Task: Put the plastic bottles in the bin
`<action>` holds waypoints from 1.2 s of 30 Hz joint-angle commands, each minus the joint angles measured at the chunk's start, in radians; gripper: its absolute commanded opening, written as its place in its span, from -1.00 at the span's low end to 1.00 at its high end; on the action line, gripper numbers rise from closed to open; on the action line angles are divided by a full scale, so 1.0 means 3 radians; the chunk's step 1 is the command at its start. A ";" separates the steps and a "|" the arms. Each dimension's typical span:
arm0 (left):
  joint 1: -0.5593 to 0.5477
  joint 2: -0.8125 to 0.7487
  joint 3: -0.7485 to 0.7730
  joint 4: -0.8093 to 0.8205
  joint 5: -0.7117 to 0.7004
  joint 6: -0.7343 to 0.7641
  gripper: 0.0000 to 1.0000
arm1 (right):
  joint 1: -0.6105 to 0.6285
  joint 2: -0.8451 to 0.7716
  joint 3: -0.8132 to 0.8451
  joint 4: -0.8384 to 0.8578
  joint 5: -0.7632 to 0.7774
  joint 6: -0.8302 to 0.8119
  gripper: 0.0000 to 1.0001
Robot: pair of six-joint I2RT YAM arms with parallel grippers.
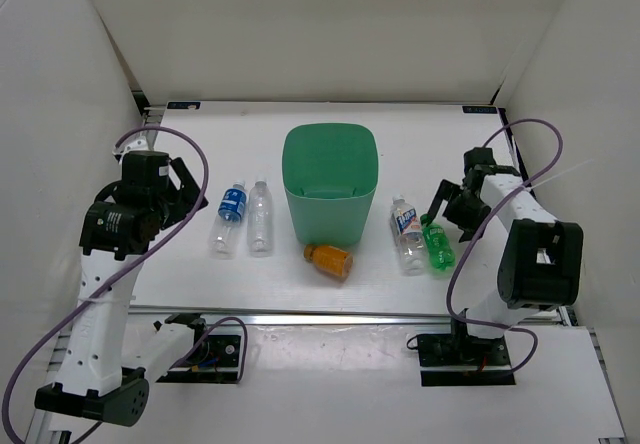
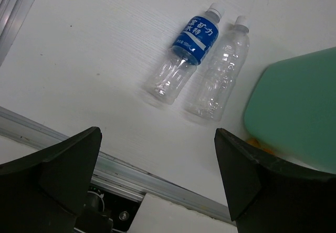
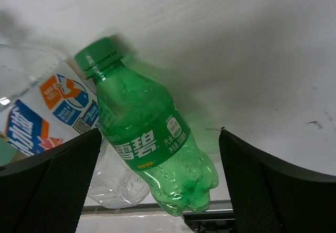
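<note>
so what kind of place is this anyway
Probably a robot lab test cell, not a home or shop: a left arm and right arm mounted at a white table, plain white walls boxing it in, and plastic bottles lying near a green bin.

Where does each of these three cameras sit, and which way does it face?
Top external: above and behind, facing down at the table; both arms show.
Left wrist: facing down at the blue-label bottle and plain clear bottle; left gripper open in view.
Right wrist: close over the green bottle; right gripper open in view.
Left wrist and top share the bin.
</note>
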 commanded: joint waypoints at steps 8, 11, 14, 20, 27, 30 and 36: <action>-0.0009 0.0032 -0.0045 -0.0087 0.0189 -0.0021 1.00 | 0.0133 0.0085 -0.0319 0.0281 -0.0134 0.0361 0.80; -0.0009 0.0108 -0.0010 -0.0087 0.0189 0.0010 1.00 | 0.0133 0.0162 -0.0350 0.0281 -0.0103 0.0484 0.66; -0.0009 0.0139 -0.0009 -0.0087 0.0189 0.0010 1.00 | 0.0133 0.0259 -0.0416 0.0281 -0.0067 0.0566 0.42; -0.0009 0.0139 0.0021 -0.0087 0.0189 0.0010 1.00 | 0.0097 0.0189 -0.0238 0.0082 0.0105 0.0668 -0.07; -0.0009 0.0252 0.0272 -0.0255 0.0292 0.0046 1.00 | 0.0102 -0.0184 0.1351 -0.0650 0.0516 0.0638 -0.45; -0.0009 0.0211 0.0205 -0.0184 0.0327 0.0076 1.00 | 0.0143 -0.0578 0.1593 -0.0161 -0.0267 0.0556 -0.54; -0.0009 0.0211 0.0114 -0.0067 0.0394 0.0076 1.00 | 0.0674 -0.0672 0.1960 0.0756 -0.1023 0.0521 -0.76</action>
